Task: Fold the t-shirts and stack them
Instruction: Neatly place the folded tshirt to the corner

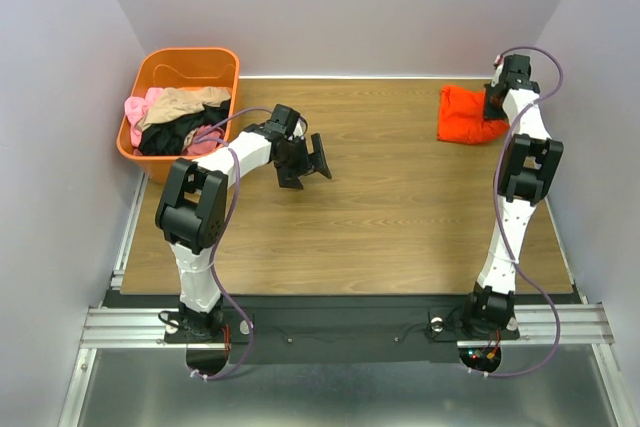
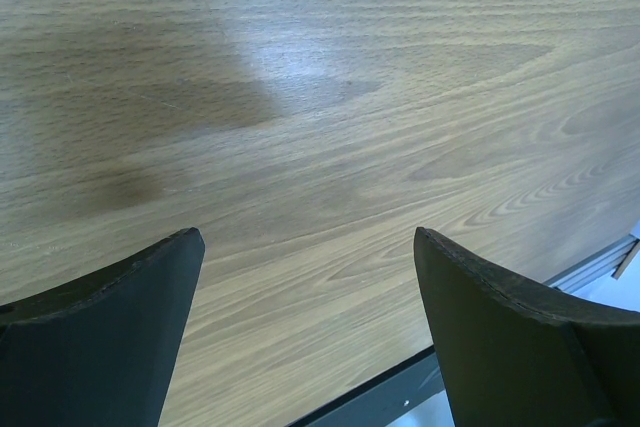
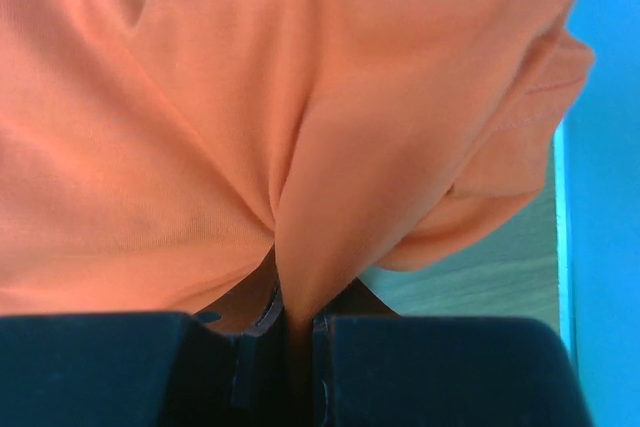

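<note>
T-shirts (image 1: 180, 119) fill the orange tub (image 1: 165, 69); the right pincer (image 3: 287, 332) pinches an orange tee (image 3: 150, 127).

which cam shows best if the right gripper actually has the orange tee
Right wrist: a fold of the orange tee is pinched in the shut right gripper. Top external shows the tee under that gripper, with the grip itself hidden. Left wrist shows only the table.

Wood-grain table (image 1: 400, 217), pale lavender walls (image 1: 340, 7) on three sides, metal rail (image 1: 120, 327) along near edge
</note>
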Robot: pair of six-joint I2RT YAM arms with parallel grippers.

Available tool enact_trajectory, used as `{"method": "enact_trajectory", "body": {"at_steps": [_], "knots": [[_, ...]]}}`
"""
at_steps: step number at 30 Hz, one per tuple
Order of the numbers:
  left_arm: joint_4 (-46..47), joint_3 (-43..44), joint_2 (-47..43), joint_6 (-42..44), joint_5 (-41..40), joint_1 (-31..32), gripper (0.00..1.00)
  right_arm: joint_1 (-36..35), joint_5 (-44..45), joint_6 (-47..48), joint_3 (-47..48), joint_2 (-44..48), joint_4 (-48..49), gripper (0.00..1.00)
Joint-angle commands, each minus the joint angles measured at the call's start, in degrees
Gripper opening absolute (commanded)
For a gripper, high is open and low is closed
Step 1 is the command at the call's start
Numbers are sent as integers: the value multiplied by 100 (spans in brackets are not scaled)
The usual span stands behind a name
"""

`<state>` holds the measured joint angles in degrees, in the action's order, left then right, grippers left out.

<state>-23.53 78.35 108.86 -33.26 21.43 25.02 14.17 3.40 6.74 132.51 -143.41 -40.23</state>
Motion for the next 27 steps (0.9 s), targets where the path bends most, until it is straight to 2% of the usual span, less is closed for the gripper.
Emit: {"method": "enact_trajectory", "body": {"at_steps": [1, 9, 12, 14, 15, 16, 17, 21, 22, 24, 27], "knots": [[-82, -74, -418, -5, -60, -5, 99, 33, 512, 73, 249, -73, 261, 1], [-64, -197, -506, -23, -60, -5, 98, 165, 662, 125, 319, -73, 507, 3], [-90, -197, -532, -23, -69, -5, 99, 200, 548, 117, 346, -108, 560, 6], [-108, -188, -541, -23, -86, -5, 98, 209, 522, 108, 337, -108, 577, 13], [-117, -179, -550, -32, -95, -5, 99, 209, 521, 99, 337, -99, 586, 19], [-126, -171, -559, -49, -104, -5, 98, 217, 521, 73, 320, -82, 586, 31], [-126, -153, -576, -67, -148, -5, 98, 217, 539, 47, 293, -47, 586, 54], [-108, -92, -673, -102, -315, -5, 98, 226, 776, -68, 205, 103, 595, 77], [-91, -83, -734, -102, -393, -5, 99, 226, 837, -94, 170, 208, 604, 88], [-64, -65, -822, -120, -490, -5, 98, 217, 864, -120, 74, 331, 604, 99], [-11, -39, -989, -155, -780, -5, 99, 217, 855, -156, -163, 647, 604, 100]]}}
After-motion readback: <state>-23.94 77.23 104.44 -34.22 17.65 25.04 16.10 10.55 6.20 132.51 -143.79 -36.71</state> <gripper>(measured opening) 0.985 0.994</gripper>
